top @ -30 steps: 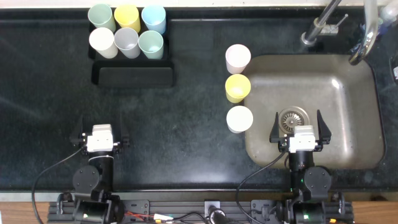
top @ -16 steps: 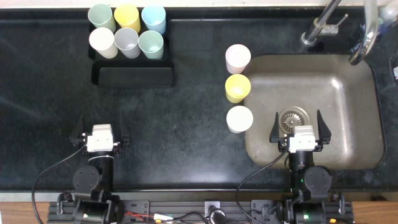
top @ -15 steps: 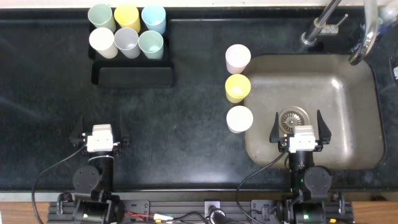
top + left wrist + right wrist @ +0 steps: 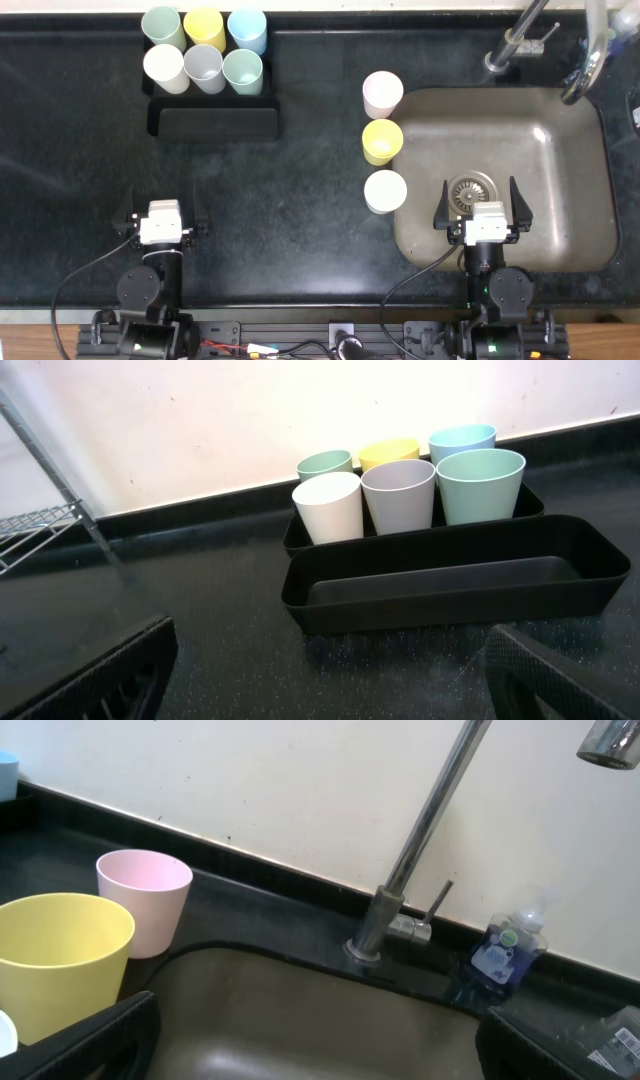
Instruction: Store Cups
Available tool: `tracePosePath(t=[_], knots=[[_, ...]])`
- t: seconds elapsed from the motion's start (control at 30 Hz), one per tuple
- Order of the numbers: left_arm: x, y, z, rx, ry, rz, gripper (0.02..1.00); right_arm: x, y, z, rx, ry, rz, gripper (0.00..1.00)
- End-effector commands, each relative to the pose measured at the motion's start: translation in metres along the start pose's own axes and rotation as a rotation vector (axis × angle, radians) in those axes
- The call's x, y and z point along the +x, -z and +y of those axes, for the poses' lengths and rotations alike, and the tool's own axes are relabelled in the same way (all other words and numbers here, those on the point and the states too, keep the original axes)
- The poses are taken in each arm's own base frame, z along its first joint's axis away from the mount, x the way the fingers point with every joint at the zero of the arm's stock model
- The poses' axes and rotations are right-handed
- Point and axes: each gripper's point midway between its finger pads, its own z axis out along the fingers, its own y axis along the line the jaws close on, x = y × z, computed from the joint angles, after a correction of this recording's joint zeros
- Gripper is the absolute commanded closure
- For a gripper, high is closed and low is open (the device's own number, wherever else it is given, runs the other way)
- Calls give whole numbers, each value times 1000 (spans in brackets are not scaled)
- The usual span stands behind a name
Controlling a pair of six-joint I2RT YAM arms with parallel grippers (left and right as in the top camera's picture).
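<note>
Three loose cups stand in a line on the counter beside the sink: a pink cup (image 4: 382, 93) (image 4: 146, 898), a yellow cup (image 4: 382, 141) (image 4: 58, 960) and a white cup (image 4: 385, 191). Several cups sit upright in the black tray (image 4: 213, 123) (image 4: 450, 600) at the back left, filling its far rows; its near row is bare. My left gripper (image 4: 162, 222) (image 4: 325, 680) rests open near the front edge, facing the tray. My right gripper (image 4: 487, 222) (image 4: 315, 1045) is open over the sink's near side, right of the white cup.
The steel sink (image 4: 540, 150) with its drain (image 4: 471, 189) takes up the right side. A tap (image 4: 515, 35) (image 4: 420, 830) and a soap bottle (image 4: 508, 950) stand behind it. A wire rack (image 4: 40, 510) stands far left.
</note>
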Motion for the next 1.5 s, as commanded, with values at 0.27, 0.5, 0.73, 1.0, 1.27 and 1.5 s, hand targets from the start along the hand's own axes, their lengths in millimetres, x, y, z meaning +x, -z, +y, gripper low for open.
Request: tracePosePath(t=[0.27,0.5,0.73,1.0,1.27,1.5], knots=[[-3,1,1,-5,3,-13,18,2,0,2,-2,-1,-5,3],[-3,1,1,-5,3,-13,18,2,0,2,-2,-1,-5,5],[-3,1,1,-5,3,-13,18,2,0,2,-2,-1,-5,3],[-2,1,0,0,6,-10,18,2,0,2,-2,-1,-5,3],[-42,9,-38,293,749,-26,18,2,0,2,-2,-1,-5,5],[-129,-43,-75,503,865,206,18,2,0,2,-2,-1,-5,3]])
